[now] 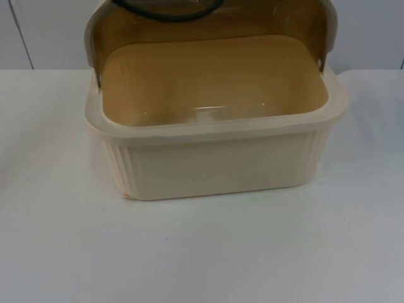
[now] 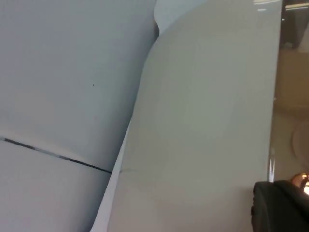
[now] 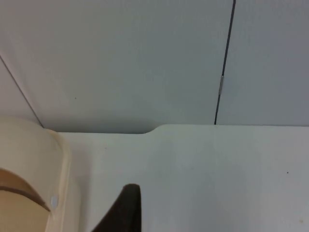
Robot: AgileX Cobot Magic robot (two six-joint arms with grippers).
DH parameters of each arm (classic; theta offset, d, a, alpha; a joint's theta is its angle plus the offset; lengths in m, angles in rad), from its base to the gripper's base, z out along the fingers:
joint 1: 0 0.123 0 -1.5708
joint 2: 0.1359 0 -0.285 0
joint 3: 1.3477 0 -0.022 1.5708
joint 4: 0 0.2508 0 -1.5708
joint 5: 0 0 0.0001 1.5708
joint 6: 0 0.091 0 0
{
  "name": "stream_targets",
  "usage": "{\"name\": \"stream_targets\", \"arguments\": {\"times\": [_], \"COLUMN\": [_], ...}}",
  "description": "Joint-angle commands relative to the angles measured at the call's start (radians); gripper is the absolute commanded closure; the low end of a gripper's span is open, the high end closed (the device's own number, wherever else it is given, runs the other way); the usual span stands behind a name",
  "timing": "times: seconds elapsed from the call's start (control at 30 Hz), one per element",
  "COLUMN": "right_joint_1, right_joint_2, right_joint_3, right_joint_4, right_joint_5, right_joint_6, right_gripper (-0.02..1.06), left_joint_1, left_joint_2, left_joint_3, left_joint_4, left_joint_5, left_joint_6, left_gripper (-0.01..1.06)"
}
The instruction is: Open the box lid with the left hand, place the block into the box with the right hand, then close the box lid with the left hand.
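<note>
Box [image 1: 214, 164] open, lid [image 1: 208, 25] raised at far side — could drop shut unsupported. Gripper states: cannot tell.

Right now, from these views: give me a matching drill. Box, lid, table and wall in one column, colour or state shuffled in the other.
Things:
1. box
2. box lid
3. table
4. partition wall

Colour or state:
a. amber-tinted, swung up open at the back
b. grey, with vertical seams
c. cream, ribbed sides
d. white, flat

Pairs: 1-c, 2-a, 3-d, 4-b
</note>
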Motion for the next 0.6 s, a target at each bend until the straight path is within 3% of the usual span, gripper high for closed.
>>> {"name": "stream_targets", "arguments": {"times": [0.0, 0.33, 0.57], "right_joint_1": [-0.005, -0.005, -0.003], "right_joint_2": [-0.009, -0.009, -0.009], "right_joint_3": [0.0, 0.0, 0.0], "right_joint_4": [0.008, 0.031, 0.048], "right_joint_5": [0.004, 0.002, 0.006], "right_joint_6": [-0.004, -0.025, -0.027], "right_gripper": [0.0, 0.0, 0.0], "left_joint_1": [-0.02, -0.099, -0.134], "left_joint_2": [-0.037, -0.148, -0.188], "left_joint_3": [0.089, 0.358, 0.453], "left_joint_4": [0.0, 0.007, 0.007], "left_joint_5": [-0.03, -0.266, -0.319], "left_joint_6": [-0.006, -0.047, -0.069], "left_gripper": [1.05, 1.05, 1.05]}}
